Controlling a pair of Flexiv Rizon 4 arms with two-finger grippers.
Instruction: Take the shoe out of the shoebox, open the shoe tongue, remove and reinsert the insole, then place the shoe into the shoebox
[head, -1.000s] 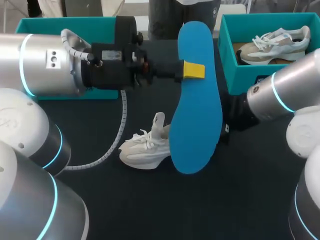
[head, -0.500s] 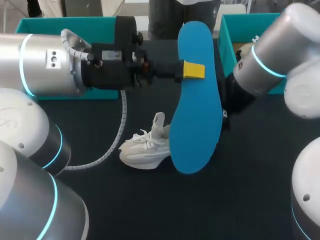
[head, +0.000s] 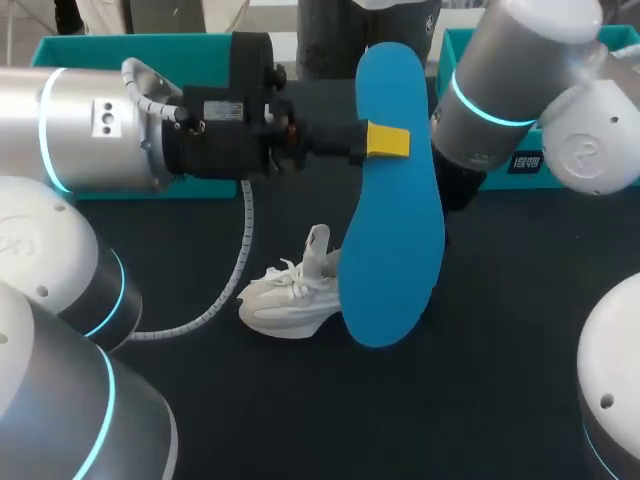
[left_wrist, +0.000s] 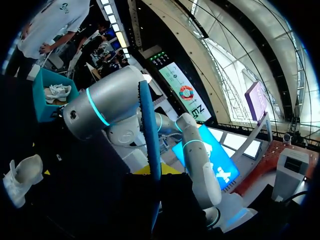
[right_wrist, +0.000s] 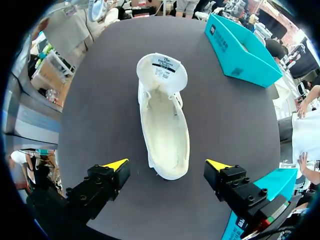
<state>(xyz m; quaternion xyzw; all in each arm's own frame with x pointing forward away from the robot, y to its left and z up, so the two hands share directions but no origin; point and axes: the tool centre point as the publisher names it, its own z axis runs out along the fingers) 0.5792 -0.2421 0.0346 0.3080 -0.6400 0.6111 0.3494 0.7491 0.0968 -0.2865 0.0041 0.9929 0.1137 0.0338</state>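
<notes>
Dark table (head: 500, 330) bears white shoe (right_wrist: 164, 125); left pincer (head: 388, 141) grips blue insole (head: 395, 230); right pincer (right_wrist: 166, 164) wide.

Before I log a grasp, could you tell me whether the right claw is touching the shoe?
Apart: the right wrist view shows bare table between the shoe and each tip of the open right claw.

Dark charcoal table (head: 520, 400), plain matte top, soft even light across it, a bright room around
</notes>
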